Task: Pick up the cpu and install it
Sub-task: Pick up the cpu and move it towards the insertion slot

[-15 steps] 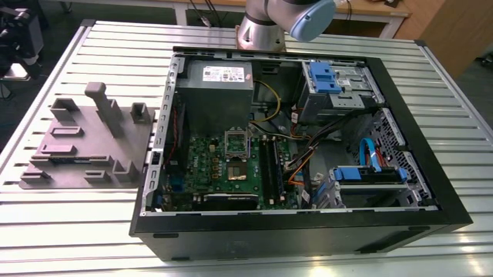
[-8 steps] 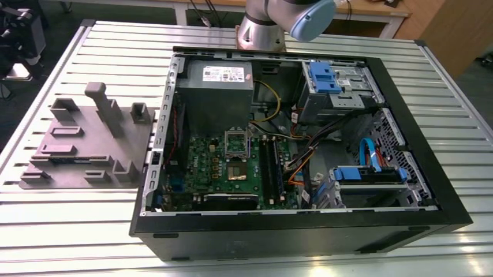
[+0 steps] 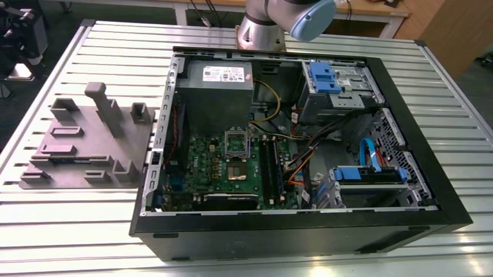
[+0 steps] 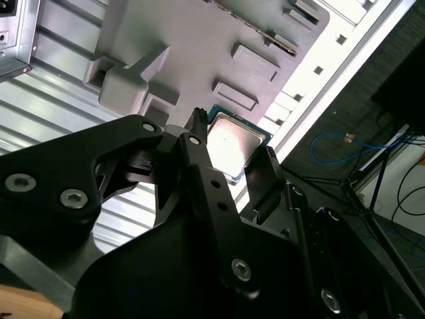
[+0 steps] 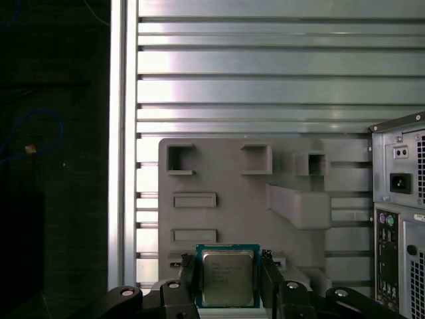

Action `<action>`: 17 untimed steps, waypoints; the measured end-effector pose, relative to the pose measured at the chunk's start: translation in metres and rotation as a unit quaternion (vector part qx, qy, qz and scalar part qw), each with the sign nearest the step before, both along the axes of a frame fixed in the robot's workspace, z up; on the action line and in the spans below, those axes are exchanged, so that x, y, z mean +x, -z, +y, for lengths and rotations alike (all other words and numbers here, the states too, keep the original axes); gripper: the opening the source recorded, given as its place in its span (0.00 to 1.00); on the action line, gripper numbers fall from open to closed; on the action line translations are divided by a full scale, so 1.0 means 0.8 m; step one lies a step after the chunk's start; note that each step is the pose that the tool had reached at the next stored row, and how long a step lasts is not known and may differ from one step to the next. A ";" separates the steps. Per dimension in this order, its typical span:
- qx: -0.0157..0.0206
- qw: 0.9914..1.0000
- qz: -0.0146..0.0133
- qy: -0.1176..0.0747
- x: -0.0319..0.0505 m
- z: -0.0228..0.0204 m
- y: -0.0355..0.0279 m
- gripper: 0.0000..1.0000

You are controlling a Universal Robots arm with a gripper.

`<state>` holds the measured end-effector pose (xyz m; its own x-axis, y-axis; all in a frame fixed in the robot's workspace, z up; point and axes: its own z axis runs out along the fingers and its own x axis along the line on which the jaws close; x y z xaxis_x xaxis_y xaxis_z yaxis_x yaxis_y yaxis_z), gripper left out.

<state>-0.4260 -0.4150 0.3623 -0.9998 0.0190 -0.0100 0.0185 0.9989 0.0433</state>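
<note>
The gripper [image 5: 227,260] is clasping the cpu [image 5: 228,279] by its edges, apparently hanging clear above the grey fixture tray [image 5: 219,166] (pick-up step in hand). Installing is calling for level, squared carriage to the motherboard socket [image 3: 237,142], well apart.

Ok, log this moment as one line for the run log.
gripper: shut on cpu | cpu: held over grey fixture tray | open computer case: beside tray
</note>
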 end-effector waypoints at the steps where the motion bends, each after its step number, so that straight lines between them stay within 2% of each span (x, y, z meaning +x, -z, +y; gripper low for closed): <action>1: 0.000 1.000 0.000 0.000 0.000 0.0000 0.0000 0.47; 17: 0.000 1.000 0.000 0.000 0.006 0.0000 0.0000 0.47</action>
<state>-0.4215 -0.4150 0.3623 -0.9998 0.0190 -0.0100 0.0185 0.9989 0.0432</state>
